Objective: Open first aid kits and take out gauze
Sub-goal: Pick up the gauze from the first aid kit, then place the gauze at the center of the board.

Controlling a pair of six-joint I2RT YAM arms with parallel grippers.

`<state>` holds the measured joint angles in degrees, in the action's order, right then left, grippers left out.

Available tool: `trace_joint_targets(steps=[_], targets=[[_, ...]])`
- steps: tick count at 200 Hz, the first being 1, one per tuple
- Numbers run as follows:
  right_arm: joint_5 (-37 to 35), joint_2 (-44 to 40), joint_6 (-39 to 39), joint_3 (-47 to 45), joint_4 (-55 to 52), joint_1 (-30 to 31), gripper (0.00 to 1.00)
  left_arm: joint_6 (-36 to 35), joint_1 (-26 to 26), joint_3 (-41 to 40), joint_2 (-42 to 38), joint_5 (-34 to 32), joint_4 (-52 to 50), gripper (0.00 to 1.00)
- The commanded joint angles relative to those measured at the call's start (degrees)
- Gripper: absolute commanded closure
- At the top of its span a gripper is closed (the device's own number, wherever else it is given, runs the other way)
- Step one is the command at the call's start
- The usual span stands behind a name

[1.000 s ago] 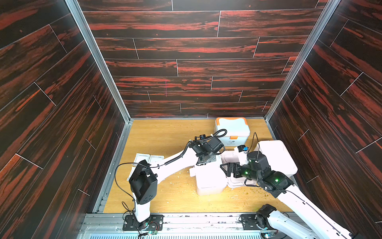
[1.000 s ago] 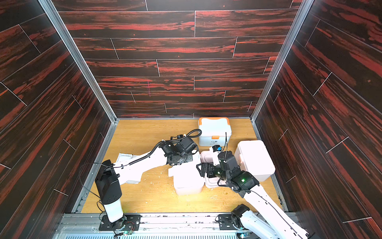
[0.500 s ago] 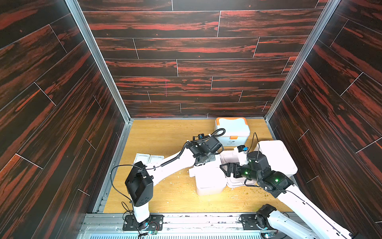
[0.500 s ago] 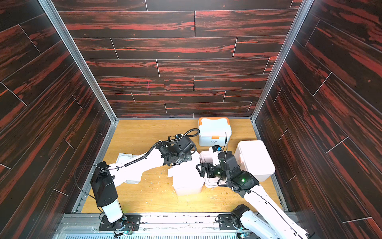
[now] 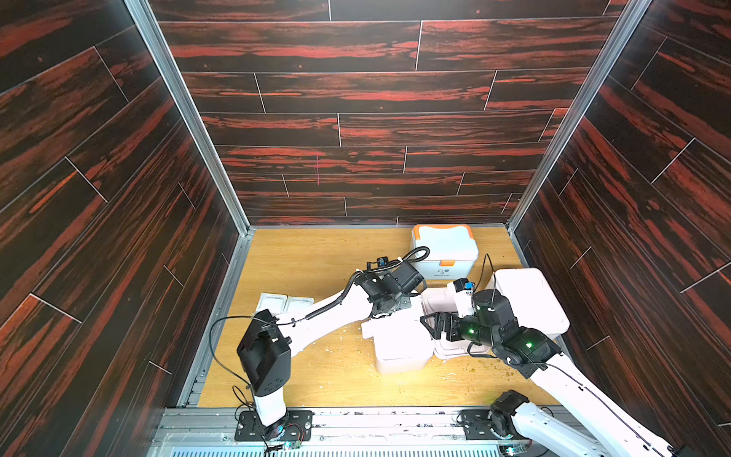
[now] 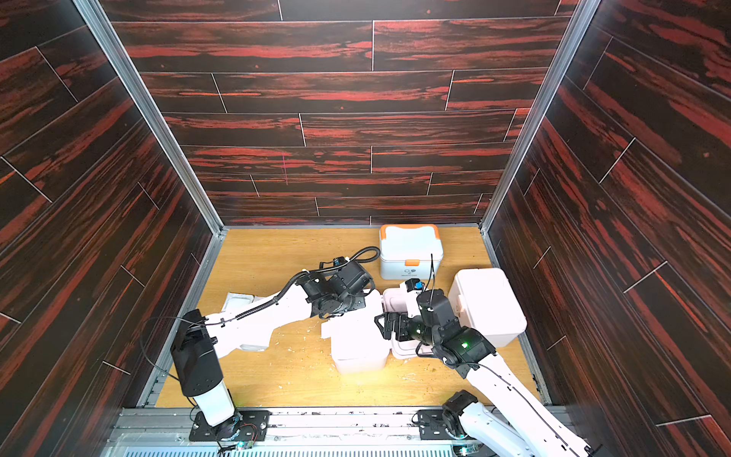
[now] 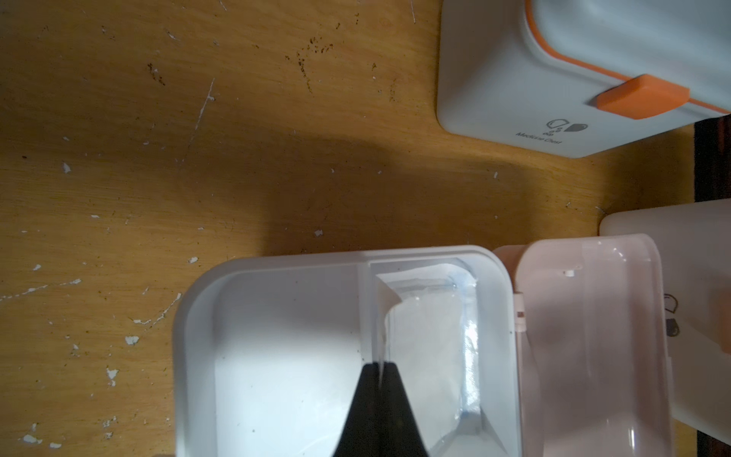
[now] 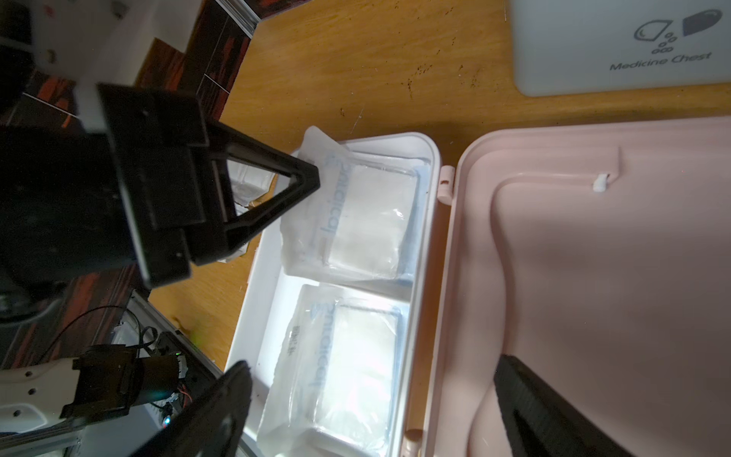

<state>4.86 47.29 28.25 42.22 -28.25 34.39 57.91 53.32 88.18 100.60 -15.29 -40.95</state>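
At centre of the table: open first aid kit, pink lid laid flat beside its white tray.
Left gripper: clamped on one corner of the far gauze packet; that corner stands above the rim (the rest sits in its compartment).
Near gauze packet: flat in the other compartment, untouched.
Right gripper: jaws spread wide, empty, over tray and lid.
Back of table: orange-trimmed kit, lid shut.
Right side: pinkish kit, closed.
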Motion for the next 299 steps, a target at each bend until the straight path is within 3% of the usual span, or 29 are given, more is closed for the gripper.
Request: trace_joint_targets(steps=[1, 61, 108, 155, 185, 234, 299], targets=[[0.7, -1.3, -0.1, -0.1, -0.2, 0.2, 0.01, 0.5, -0.2, -1.6, -7.2, -2.7, 1.8, 1.0], [5.1, -1.3, -1.9, 1.6, 2.9, 1.4, 0.01, 3.1, -1.7, -11.1, -18.9, -7.9, 7.3, 1.0], [2.8, 2.7, -5.4, 5.6, 4.5, 8.7, 0.01, 8.6, -5.3, -23.9, -31.5, -13.9, 13.1, 1.0], [-2.3, 8.8, -7.3, 8.8, 4.1, 14.9, 0.01, 18.8, -8.4, -36.7, -42.2, -25.0, 14.4, 1.0], [-2.8, 10.5, -6.9, 8.9, 4.0, 15.4, 0.01, 30.4, -9.5, -43.4, -45.7, -32.1, 14.9, 1.0], [-3.0, 11.5, -6.2, 9.1, 3.3, 15.4, 0.01, 49.2, -11.4, -47.2, -41.3, -36.8, 15.0, 1.0], [-3.1, 11.9, -5.7, 8.7, 2.7, 15.5, 0.01, 64.9, -14.4, -45.9, -26.0, -29.5, 19.9, 1.0]])
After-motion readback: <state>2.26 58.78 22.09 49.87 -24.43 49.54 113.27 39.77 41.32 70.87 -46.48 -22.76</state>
